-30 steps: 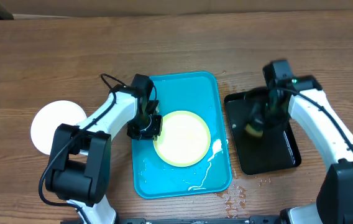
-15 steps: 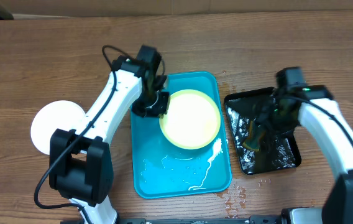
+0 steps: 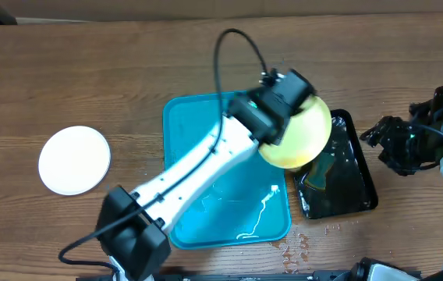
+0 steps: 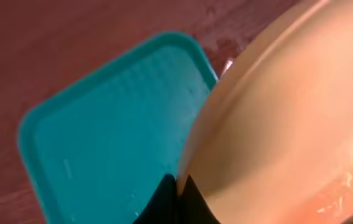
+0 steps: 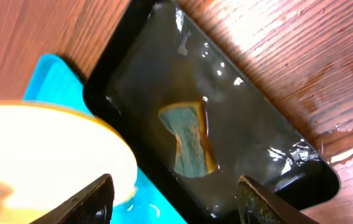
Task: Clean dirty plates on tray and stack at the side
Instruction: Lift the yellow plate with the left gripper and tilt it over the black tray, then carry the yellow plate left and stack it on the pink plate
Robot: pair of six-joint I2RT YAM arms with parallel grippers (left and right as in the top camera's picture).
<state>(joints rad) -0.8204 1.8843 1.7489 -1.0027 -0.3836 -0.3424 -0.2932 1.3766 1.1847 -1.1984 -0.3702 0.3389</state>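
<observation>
Pale yellow-green plate (image 3: 306,134), rim pinched by left gripper (image 3: 274,129), tilted over black tray's (image 3: 362,191) left edge; sponge (image 5: 189,140) in that tray lies left of the spread, empty right gripper (image 5: 175,202), the nearer arm.

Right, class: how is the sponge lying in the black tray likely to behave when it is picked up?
The sponge lies in liquid in the black tray, so it is probably soaked: heavier than it looks, and dripping. It looks pinched at its middle, so it is likely soft and would squash when gripped.
</observation>
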